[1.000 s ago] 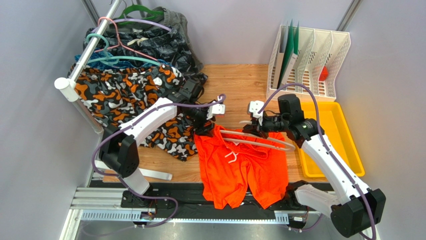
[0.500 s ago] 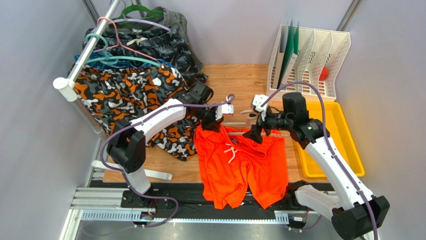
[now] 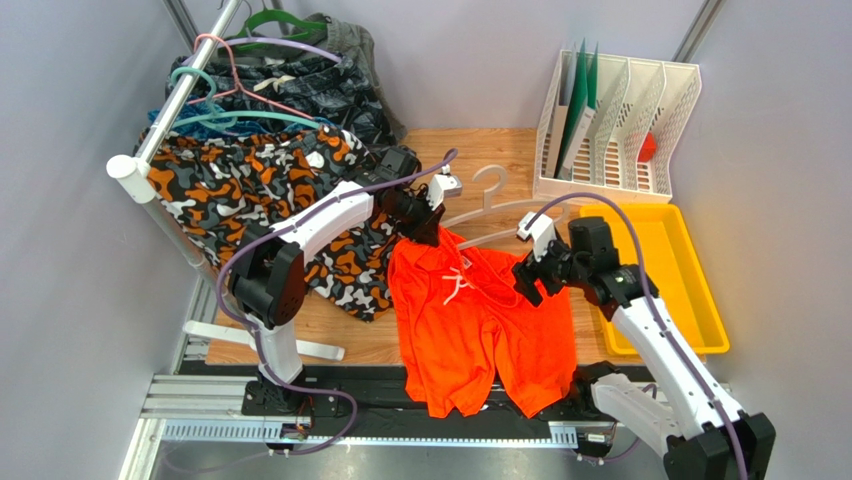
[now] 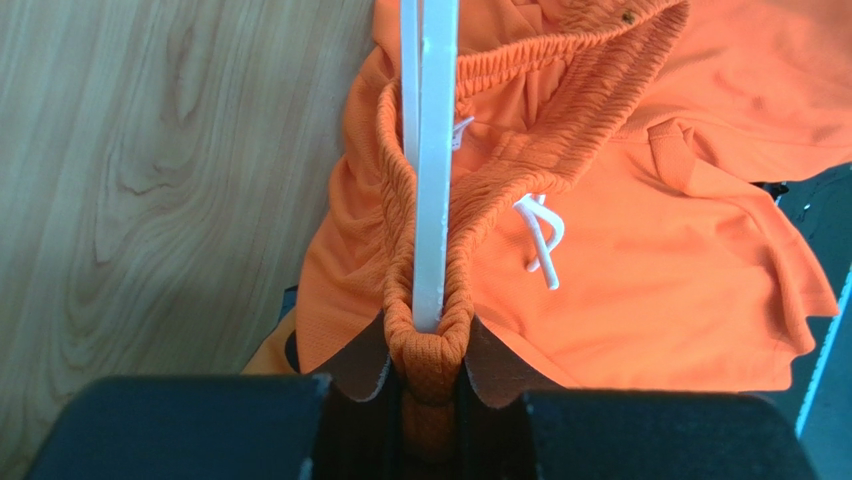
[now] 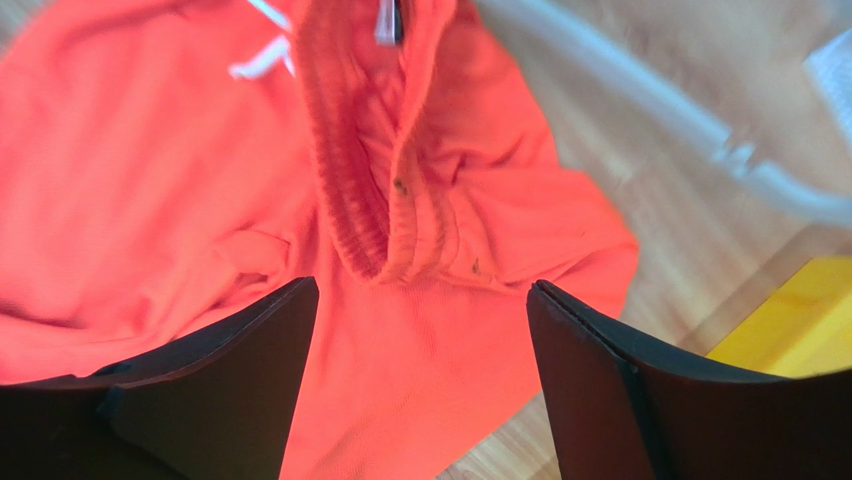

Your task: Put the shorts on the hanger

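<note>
top external: left claw (image 3: 428, 232), arm outstretched, clamped on shorts (image 3: 480, 325) waistband; right claw (image 3: 524, 280) wide open, empty.

White arms (image 3: 320, 215), black joints (image 3: 270, 287), purple cables (image 3: 600, 201), black right claw (image 5: 422, 290).

**Left gripper clamped, right gripper spread wide**

The left arm (image 3: 320, 222) rises from its base at the near edge, bends at the elbow and stretches forward and inward. Its wrist is turned so that the left gripper (image 3: 424, 224) points toward the right arm. In the wrist view its two dark fingers (image 4: 370, 375) are pressed together on a fold of elastic waistband of the shorts (image 4: 640, 250). The right arm (image 3: 655, 335) leans up and inward from its base, forearm angled to the left. The right gripper (image 3: 524, 280) faces down and leftward, both fingers (image 5: 210, 385) spread well apart.
</note>
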